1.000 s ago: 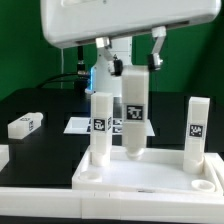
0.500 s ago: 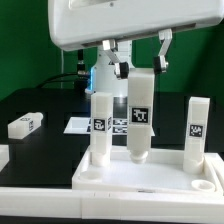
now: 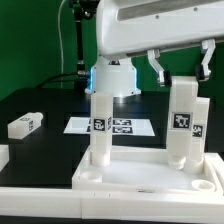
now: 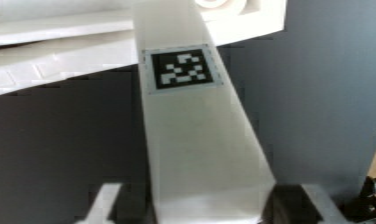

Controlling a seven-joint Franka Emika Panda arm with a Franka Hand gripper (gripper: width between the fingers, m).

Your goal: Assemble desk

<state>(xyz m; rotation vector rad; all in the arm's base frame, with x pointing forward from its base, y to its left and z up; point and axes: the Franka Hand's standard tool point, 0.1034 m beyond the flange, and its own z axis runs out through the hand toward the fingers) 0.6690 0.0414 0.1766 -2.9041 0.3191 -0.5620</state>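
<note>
The white desk tabletop [image 3: 140, 176] lies at the front with its raised rim up. One white tagged leg [image 3: 101, 125] stands upright in its socket on the exterior view's left. A second standing leg [image 3: 205, 130] on the right is partly hidden. My gripper [image 3: 182, 76] is shut on the top of a third tagged leg [image 3: 181, 125], holding it upright just in front of the right leg, its lower end near the slab. In the wrist view my gripper [image 4: 206, 205] grips this leg [image 4: 188, 120], with the tabletop [image 4: 60, 55] beyond. Whether the leg touches the slab, I cannot tell.
A loose tagged leg [image 3: 25, 124] lies on the black table at the exterior view's left, and another white piece [image 3: 3, 155] shows at the left edge. The marker board [image 3: 118, 127] lies behind the tabletop. The robot's base [image 3: 112, 75] stands at the back.
My gripper has carried the held leg from the middle of the tabletop toward the exterior view's right, next to the right standing leg. The arm body has swung right too.
</note>
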